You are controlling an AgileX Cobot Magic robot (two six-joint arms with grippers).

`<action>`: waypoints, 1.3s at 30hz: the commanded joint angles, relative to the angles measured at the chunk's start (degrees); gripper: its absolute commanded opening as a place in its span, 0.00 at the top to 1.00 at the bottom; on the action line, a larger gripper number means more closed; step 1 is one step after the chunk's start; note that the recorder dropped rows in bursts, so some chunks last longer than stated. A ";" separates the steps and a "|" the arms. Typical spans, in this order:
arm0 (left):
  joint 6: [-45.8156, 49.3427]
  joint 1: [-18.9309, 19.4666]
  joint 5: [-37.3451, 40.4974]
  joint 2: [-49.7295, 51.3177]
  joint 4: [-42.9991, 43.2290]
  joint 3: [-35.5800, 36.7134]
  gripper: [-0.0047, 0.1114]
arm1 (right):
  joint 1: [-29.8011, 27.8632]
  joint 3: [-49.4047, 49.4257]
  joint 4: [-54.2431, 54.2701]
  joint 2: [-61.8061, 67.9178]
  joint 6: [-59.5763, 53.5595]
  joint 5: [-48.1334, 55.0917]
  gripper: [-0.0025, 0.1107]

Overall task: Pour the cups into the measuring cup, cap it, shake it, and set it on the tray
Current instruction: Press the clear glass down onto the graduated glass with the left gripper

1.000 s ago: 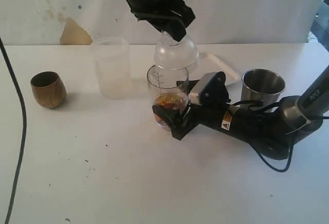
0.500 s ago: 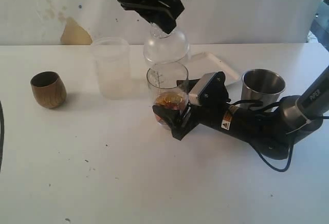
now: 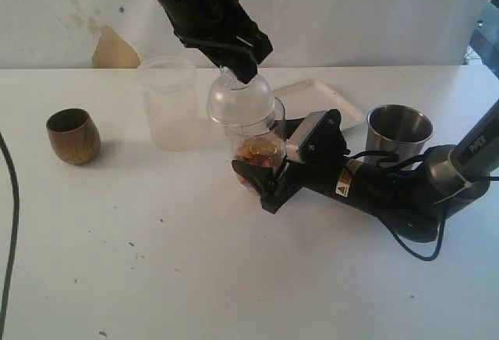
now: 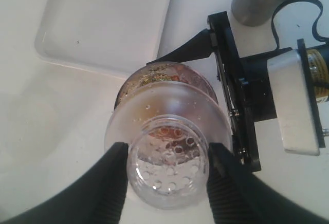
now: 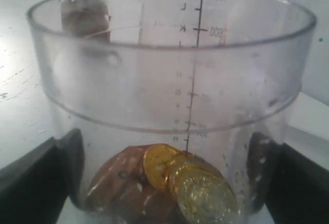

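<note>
Exterior view, clock bearings taken from the measuring cup.

1. Wooden cup (image 3: 72,135): upright, at 9 o'clock, well apart.
2. Frosted translucent cup (image 3: 168,102): upright, at 10 o'clock, near.
3. Left gripper (image 3: 235,71): at 12 o'clock, directly above the measuring cup. Its fingers (image 4: 114,183) are partly spread, pinching the perforated neck of a clear domed lid (image 3: 239,104). The lid is at the cup's mouth; whether it is seated cannot be told.
4. Measuring cup (image 3: 257,149): upright on the white table (image 3: 156,262), holding gold coins (image 5: 205,193) and brown pieces. The scale is topped by "MAX", read mirrored through the wall; the numerals are too blurred to read.
5. Right gripper (image 3: 261,175): at 5 o'clock, low, its jaws wide and clasping the cup's base on both sides. The arm carries a yellow warning-triangle label (image 3: 343,189).
6. Tray (image 3: 327,98): at 1 o'clock, just behind.
7. Steel tumbler (image 3: 398,129): upright, at 3 o'clock.
</note>
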 commanded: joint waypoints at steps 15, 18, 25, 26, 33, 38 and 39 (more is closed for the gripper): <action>1.77 -0.07 -2.70 1.37 -1.70 0.19 0.96 | 0.01 0.03 0.38 0.25 -2.29 2.78 0.98; 2.33 -0.07 -2.83 1.15 -1.57 0.19 0.96 | 0.01 0.03 0.27 0.25 -2.29 2.79 0.98; 2.81 -0.07 -3.22 1.15 -0.57 0.19 0.96 | 0.51 0.03 0.27 0.25 -2.29 2.91 0.98; 2.81 -0.07 -2.32 1.15 -0.80 0.19 0.96 | 0.51 0.03 0.27 0.25 -2.29 2.91 0.98; 4.48 -0.07 -0.27 2.31 -0.58 0.19 0.96 | 0.50 0.03 0.43 0.25 -2.72 2.22 0.98; 5.46 -0.07 -1.56 2.80 -0.96 0.19 0.96 | 0.50 0.03 0.17 0.25 -3.80 2.22 0.98; 5.60 -0.07 -1.55 2.80 -0.85 0.19 0.96 | 0.50 0.03 0.17 0.25 -3.69 2.22 0.98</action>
